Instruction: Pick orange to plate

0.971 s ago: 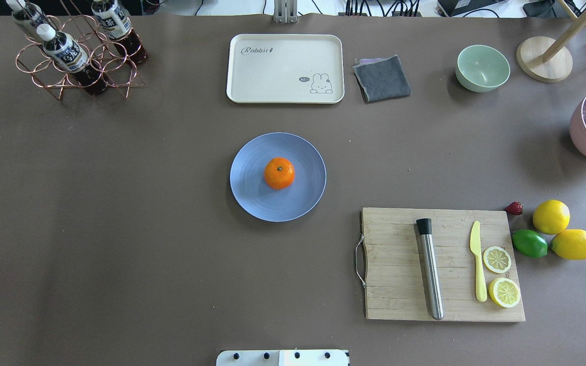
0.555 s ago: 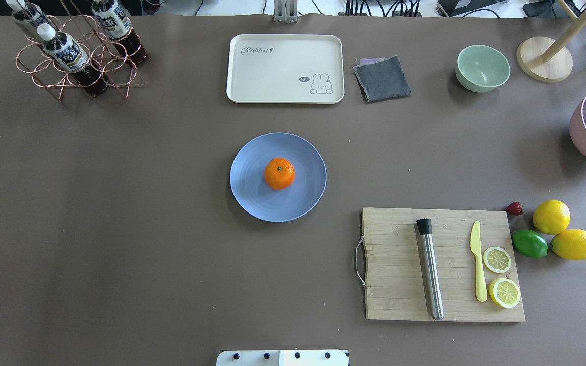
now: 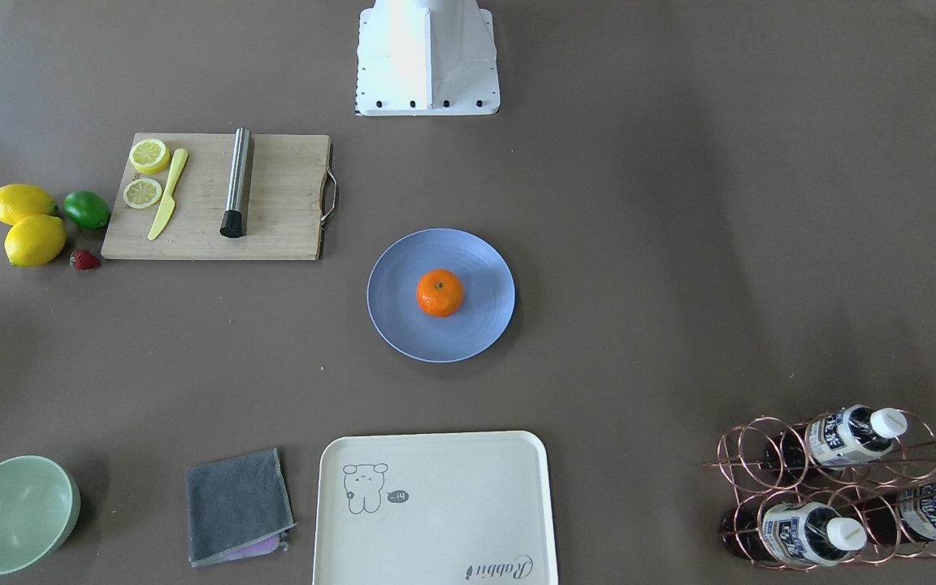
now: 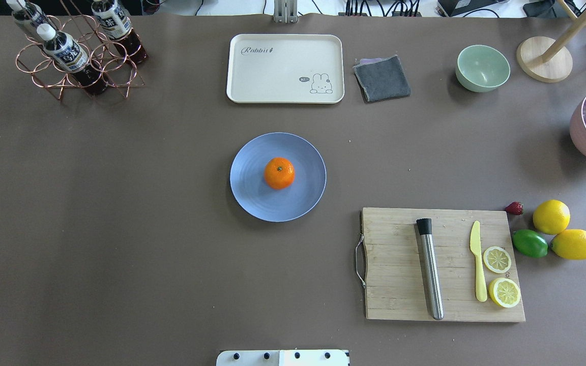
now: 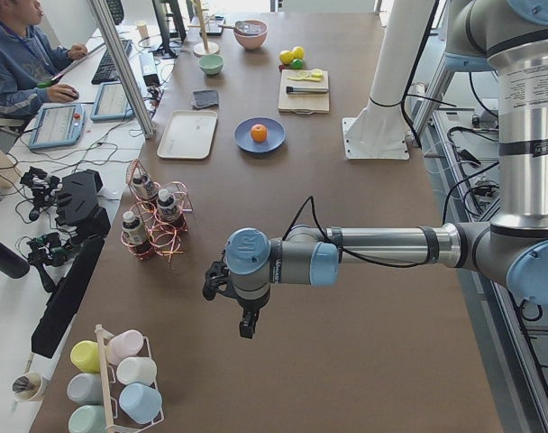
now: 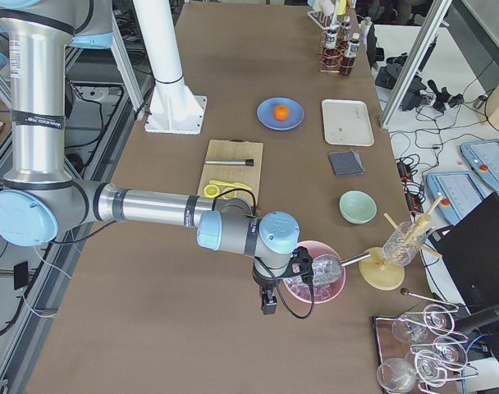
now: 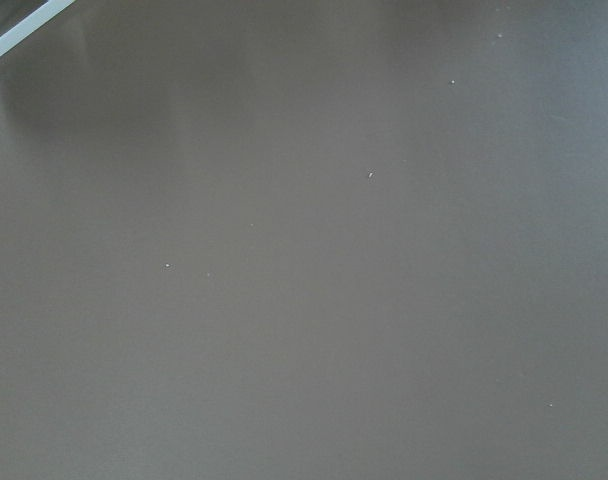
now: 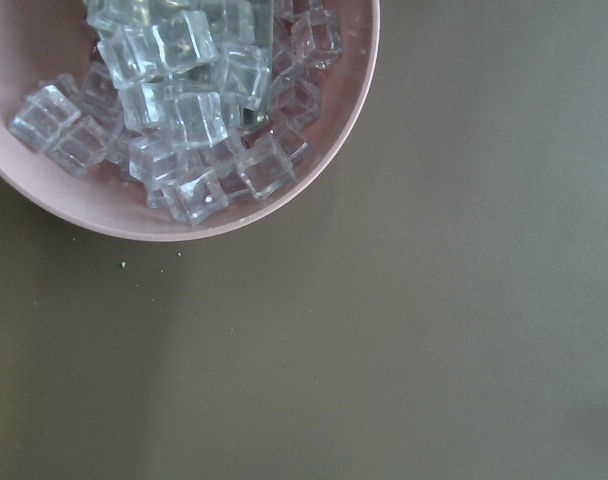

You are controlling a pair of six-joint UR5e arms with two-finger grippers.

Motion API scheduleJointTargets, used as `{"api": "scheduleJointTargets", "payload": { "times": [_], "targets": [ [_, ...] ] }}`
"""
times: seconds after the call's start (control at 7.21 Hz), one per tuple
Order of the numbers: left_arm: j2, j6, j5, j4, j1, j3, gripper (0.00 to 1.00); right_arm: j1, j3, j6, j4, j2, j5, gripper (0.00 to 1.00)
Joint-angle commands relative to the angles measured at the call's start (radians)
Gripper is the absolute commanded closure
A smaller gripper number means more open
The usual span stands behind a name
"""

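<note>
Sitting near the middle of the plate, the orange has its stem dimple up and nothing touching it. Both arms are well away. The left gripper hangs over bare table at one end, and the right gripper is beside a pink bowl of ice at the other. From where they show, I cannot tell whether either is spread or closed. To my eye the placing is done and nothing is left.
</note>
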Motion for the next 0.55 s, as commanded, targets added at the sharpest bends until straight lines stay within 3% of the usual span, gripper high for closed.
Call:
{"api": "scheduleJointTargets", "payload": {
  "times": [0.0,0.42],
  "targets": [
    [0.004,-0.002,0.001,-0.001,-0.001,-0.005,0.0,-0.001,0.0,0.0,0.0,0.0,0.009,0.0],
    [0.01,-0.002,0.001,-0.001,-0.001,-0.006,0.0,-0.001,0.001,-0.001,0.0,0.0,0.017,0.0]
  ]
}}
